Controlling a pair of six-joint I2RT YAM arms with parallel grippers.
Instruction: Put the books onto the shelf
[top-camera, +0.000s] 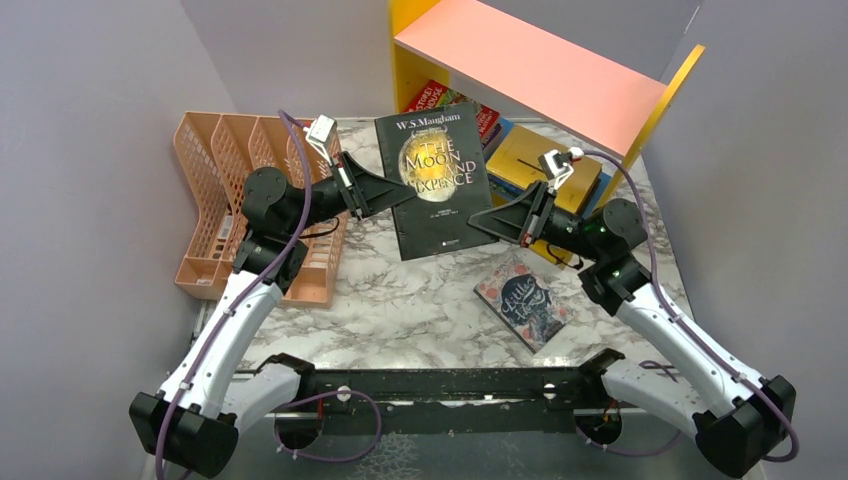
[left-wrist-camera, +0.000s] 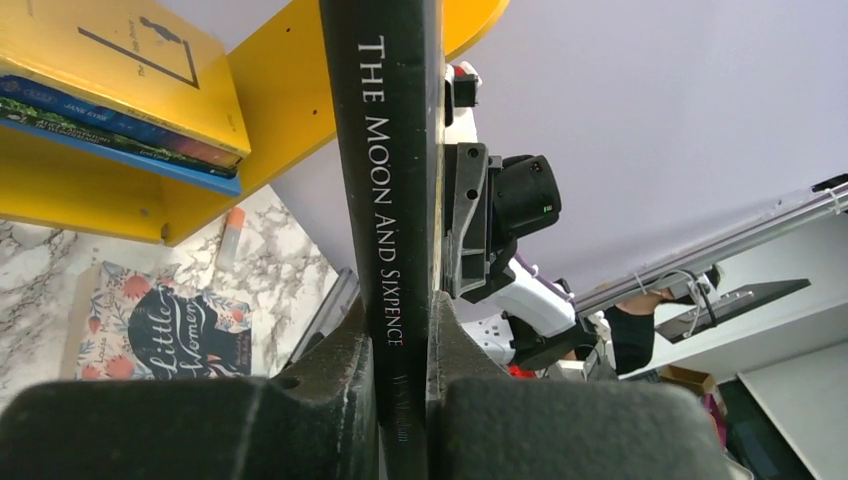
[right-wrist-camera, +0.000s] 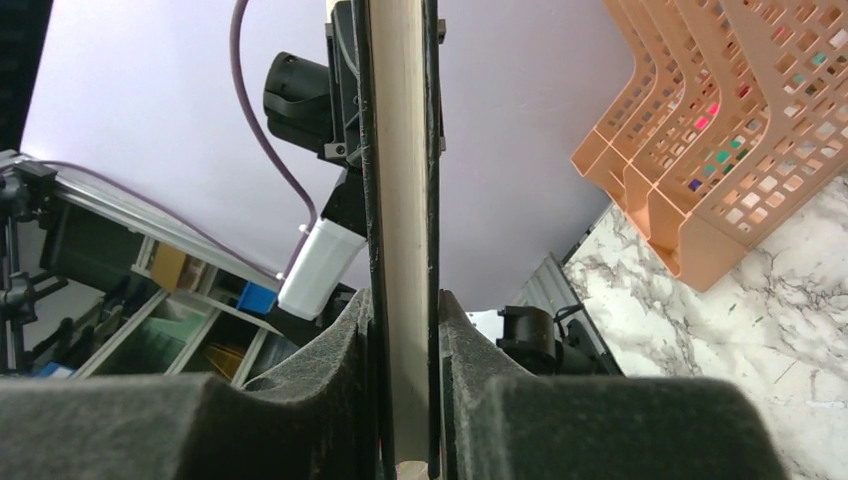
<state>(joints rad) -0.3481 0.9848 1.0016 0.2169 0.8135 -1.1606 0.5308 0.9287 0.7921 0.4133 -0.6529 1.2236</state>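
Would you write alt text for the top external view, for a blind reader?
A black book hangs in the air, held by the left gripper on its left edge and the right gripper on its right. Behind is a yellow-and-pink shelf; a peach rack and a floral book rest on the marble table.
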